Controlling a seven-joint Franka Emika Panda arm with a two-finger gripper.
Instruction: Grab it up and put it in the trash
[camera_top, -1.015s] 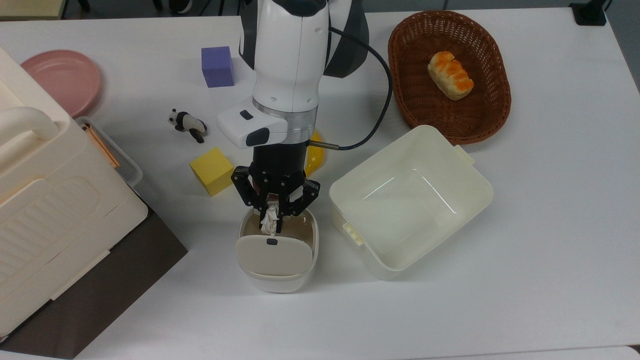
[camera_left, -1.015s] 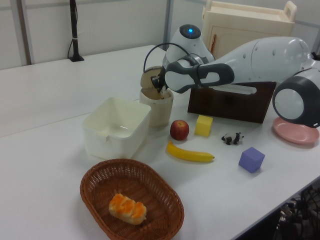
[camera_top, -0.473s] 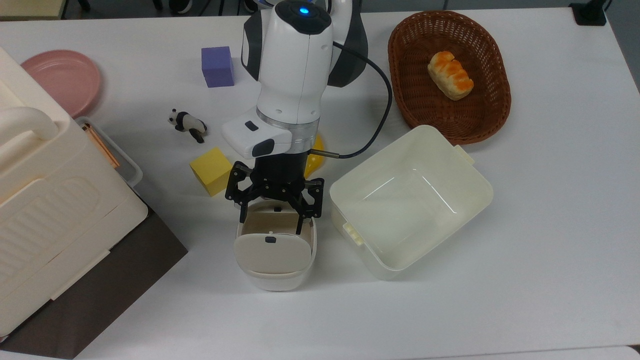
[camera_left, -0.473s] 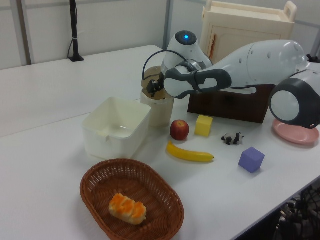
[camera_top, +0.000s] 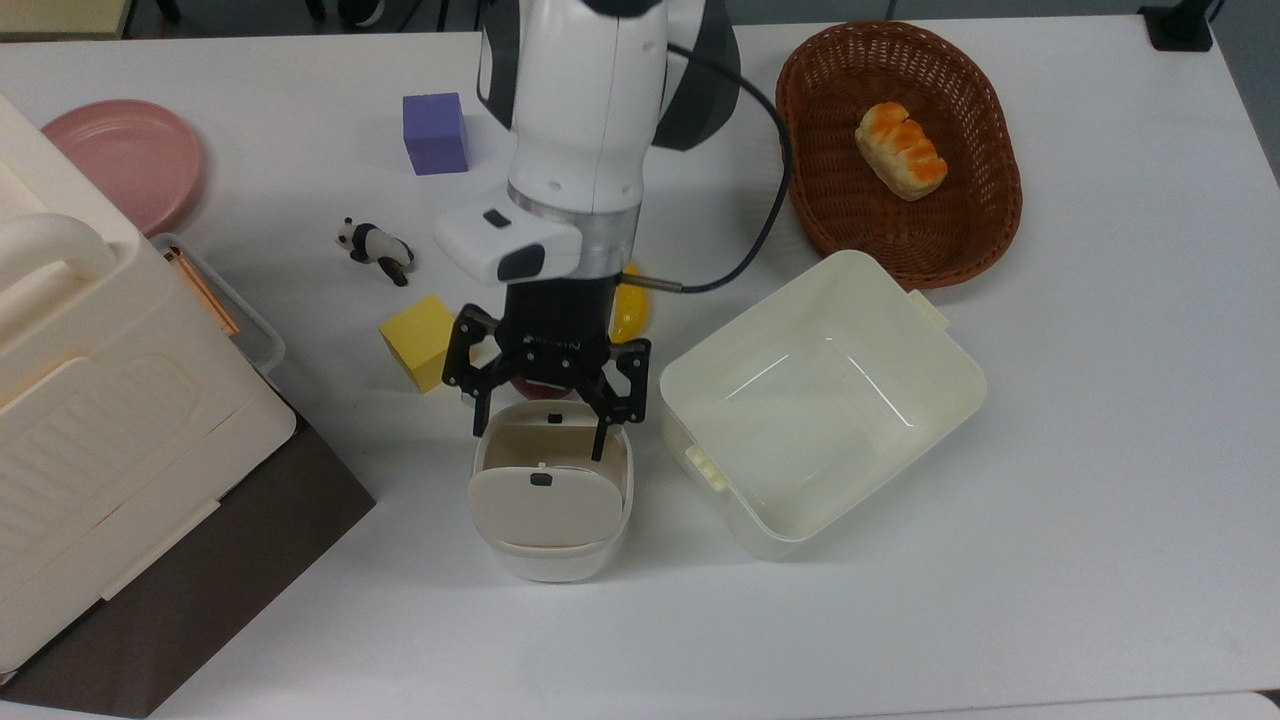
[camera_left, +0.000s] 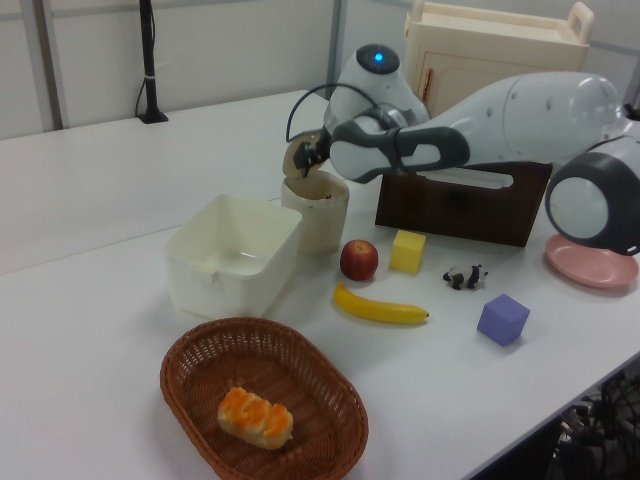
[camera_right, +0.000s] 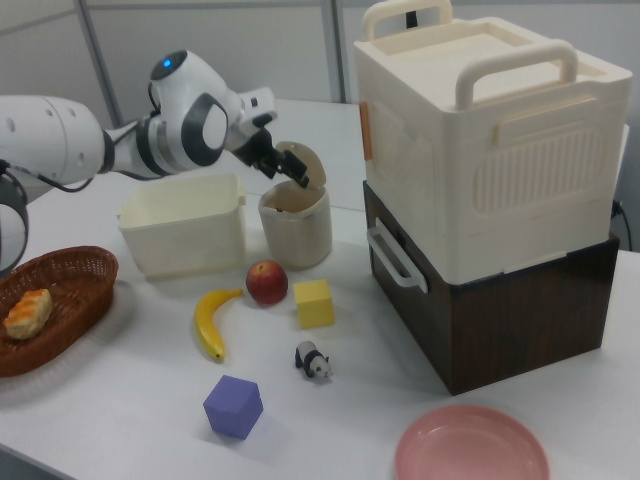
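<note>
End effector (camera_top: 541, 425) hangs w/ fingers spread, empty, over the bin (camera_top: 550, 545); flap tipped open, so paper's prob. inside. Tub (camera_top: 945, 385) sits beside it on worktop (camera_top: 1100, 500).

Surface: white table (camera_top: 1100, 500)
On it: trash bin (camera_top: 550, 555), square tub (camera_top: 820, 400), wicker basket (camera_top: 900, 230), pink plate (camera_top: 125, 160), purple cube (camera_top: 435, 132), yellow cube (camera_top: 420, 340), panda figurine (camera_top: 375, 248), banana (camera_right: 210, 320), apple (camera_right: 266, 282), dark brown box (camera_right: 520, 310)

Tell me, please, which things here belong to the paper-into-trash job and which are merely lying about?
Job:
- trash bin, flap open
- gripper, jaws open above it

Lying about:
- square tub
- basket with bread
- apple
- banana
- yellow cube
- purple cube
- panda
- pink plate
- big box
</note>
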